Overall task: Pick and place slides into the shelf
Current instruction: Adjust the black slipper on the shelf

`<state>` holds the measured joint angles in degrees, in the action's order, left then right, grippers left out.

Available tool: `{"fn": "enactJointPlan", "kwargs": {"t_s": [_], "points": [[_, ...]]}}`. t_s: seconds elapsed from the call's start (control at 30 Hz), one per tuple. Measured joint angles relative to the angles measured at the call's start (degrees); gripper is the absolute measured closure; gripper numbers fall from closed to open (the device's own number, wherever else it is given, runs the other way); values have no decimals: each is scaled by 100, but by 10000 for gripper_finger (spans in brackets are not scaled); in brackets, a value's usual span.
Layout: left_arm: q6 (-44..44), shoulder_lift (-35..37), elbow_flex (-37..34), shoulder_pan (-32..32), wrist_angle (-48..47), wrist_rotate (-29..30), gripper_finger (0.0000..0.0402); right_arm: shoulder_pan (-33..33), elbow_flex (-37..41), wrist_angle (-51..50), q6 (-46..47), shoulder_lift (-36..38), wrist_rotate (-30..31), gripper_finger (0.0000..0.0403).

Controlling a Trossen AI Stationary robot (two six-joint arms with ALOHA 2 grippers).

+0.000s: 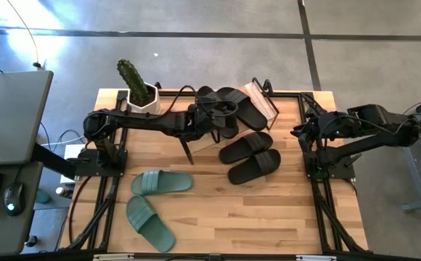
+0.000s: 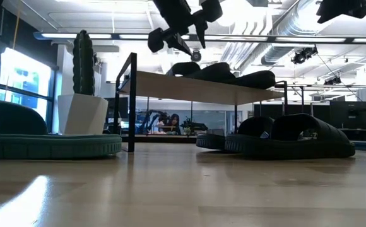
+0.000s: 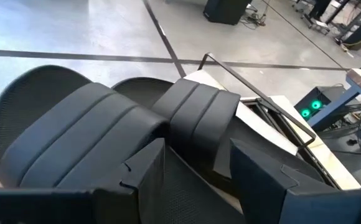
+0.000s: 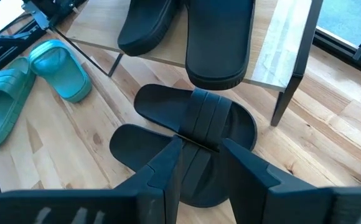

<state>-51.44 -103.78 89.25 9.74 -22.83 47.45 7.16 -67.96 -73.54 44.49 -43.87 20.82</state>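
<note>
Left fingers point(image 3: 196, 174) apart above black slides point(image 3: 106, 134) on shelf point(image 1: 263, 100), right fingers point(image 4: 199, 165) apart, no readable writing.

From table height, the shelf point(image 2: 195, 87) stands mid-table, its light board carried on thin black legs, with two black slides point(image 2: 224, 74) lying on top. A dark gripper point(image 2: 178, 33) hangs just above them, fingers apart and holding nothing. Another pair of black slides point(image 2: 284, 137) rests on the table by the shelf's right leg. At far left sits a green slide point(image 2: 38, 135), with a cactus in a white pot point(image 2: 82, 94) behind it.
</note>
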Motion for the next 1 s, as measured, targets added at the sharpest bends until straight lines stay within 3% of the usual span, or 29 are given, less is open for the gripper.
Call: {"fn": "enactJointPlan", "kwargs": {"t_s": [0.2,0.43,0.57,0.7,0.9,1.0], "points": [[363,246,-2,-2,7,-229,236,1,0,-78,-14,-1,-11,302],[2248,905,2,0,-124,-1042,236,2,0,-119,-318,1,39,302],[2574,1221,2,4,-679,-1231,236,-9,0,287,-688,-3,487,302],[3003,1470,0,161,-1378,-1376,236,-134,0,1344,-2233,-209,732,302],[4060,1655,0,349,-2023,-2596,236,-593,0,2109,-4618,-856,1115,302],[4310,1680,0,337,-2260,-2803,236,-1074,0,2347,-5418,-1247,1188,302]]}}
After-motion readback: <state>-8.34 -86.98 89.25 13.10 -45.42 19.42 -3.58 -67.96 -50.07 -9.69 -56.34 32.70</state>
